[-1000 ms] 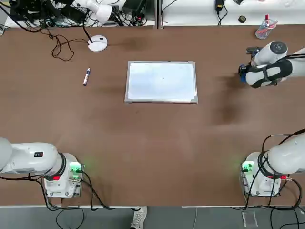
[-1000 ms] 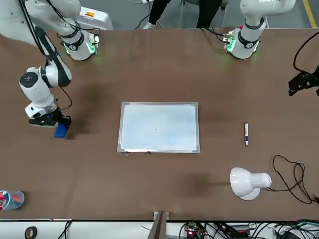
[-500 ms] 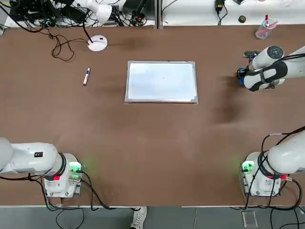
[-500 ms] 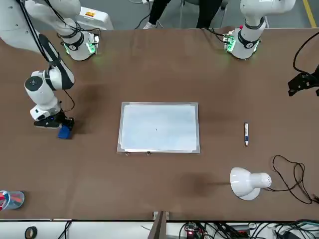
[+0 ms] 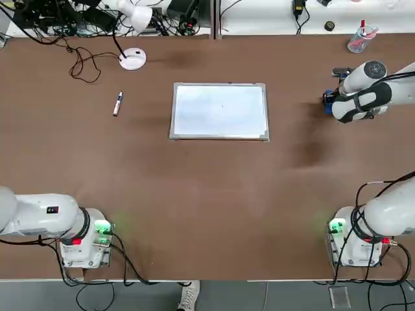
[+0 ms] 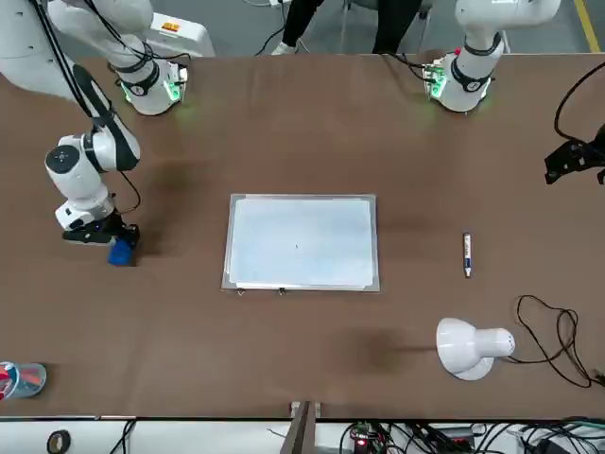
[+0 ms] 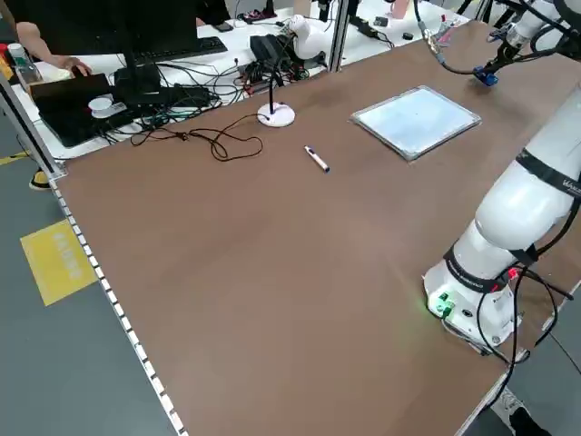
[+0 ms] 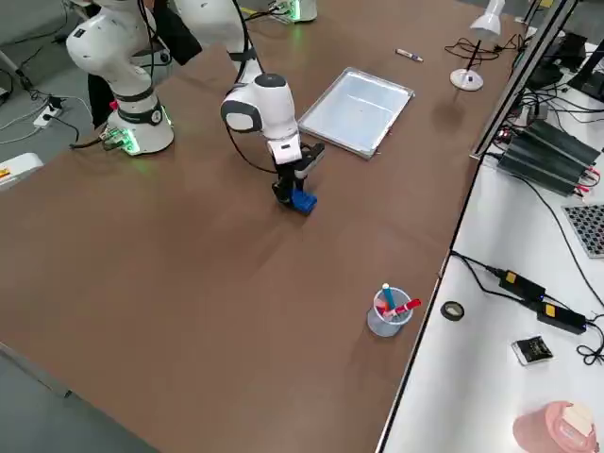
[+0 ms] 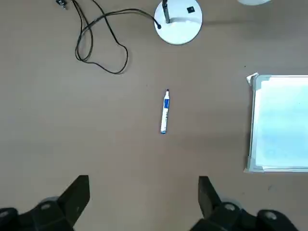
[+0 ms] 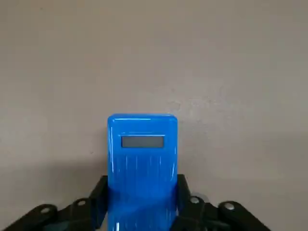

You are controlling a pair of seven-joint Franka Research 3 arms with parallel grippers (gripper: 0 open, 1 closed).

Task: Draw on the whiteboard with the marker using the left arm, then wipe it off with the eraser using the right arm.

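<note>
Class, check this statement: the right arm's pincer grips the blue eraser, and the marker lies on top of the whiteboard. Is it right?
Not quite: the marker lies on the table, beside the whiteboard, as the top view shows.

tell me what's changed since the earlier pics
The right gripper, at the eraser on the table's right side, shifted slightly left, toward the whiteboard. The left gripper, on the left side, edged very slightly right. The whiteboard and marker stayed put.
</note>
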